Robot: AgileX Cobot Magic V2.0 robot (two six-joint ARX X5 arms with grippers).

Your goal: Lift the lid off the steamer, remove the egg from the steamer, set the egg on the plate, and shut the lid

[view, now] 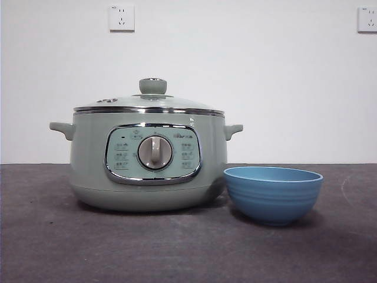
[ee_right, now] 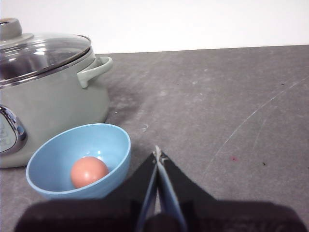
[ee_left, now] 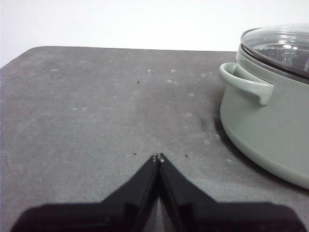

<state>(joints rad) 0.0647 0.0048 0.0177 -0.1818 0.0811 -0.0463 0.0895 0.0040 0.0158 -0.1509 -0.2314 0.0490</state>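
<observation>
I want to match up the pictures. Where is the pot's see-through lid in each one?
Front view: the lid sits shut on the steamer, left of centre, beside the blue bowl.
Left wrist view: only an edge of the lid shows, at the right border.
Right wrist view: the lid is at the upper left, behind the bowl holding the egg.
Shared landmark: the steamer's side handles.
</observation>
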